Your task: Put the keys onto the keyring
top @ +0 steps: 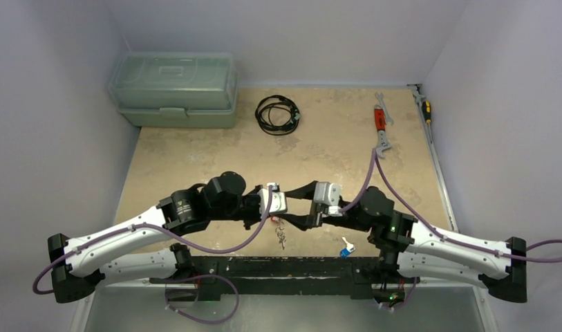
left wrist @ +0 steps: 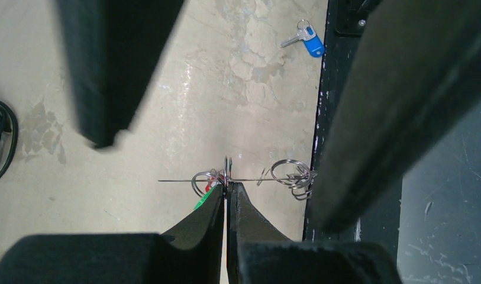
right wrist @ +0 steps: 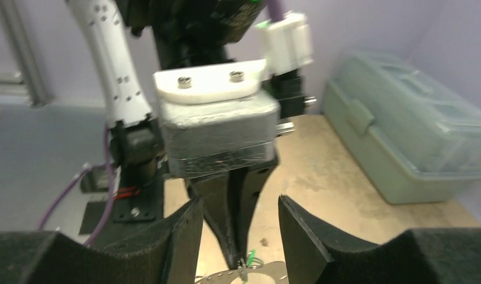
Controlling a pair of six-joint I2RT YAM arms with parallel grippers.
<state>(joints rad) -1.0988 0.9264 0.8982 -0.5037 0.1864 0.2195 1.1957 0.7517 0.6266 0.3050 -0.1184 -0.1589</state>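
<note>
Two arms fold inward from their bases, elbows bent, wrists facing each other high over the table (top: 195,152). A blue-tagged key (left wrist: 309,40) lies flat, nearer than the keyring (left wrist: 178,180) and to its right. The left pincer (left wrist: 226,188) is clamped tight on a small ring at the rim of the flat keyring, which shows edge-on. Keys (left wrist: 297,177) hang from the keyring on small rings, silver ones on one side of the pinch and green and red heads on the other. The right pincer (right wrist: 241,201) stands open above the keyring, gripping nothing, its fingers (right wrist: 184,236) either side of the left fingertips. Far beyond the keyring sit a black cable coil (top: 276,114), a red-handled wrench (top: 381,124) and a green toolbox (top: 174,88).
</note>
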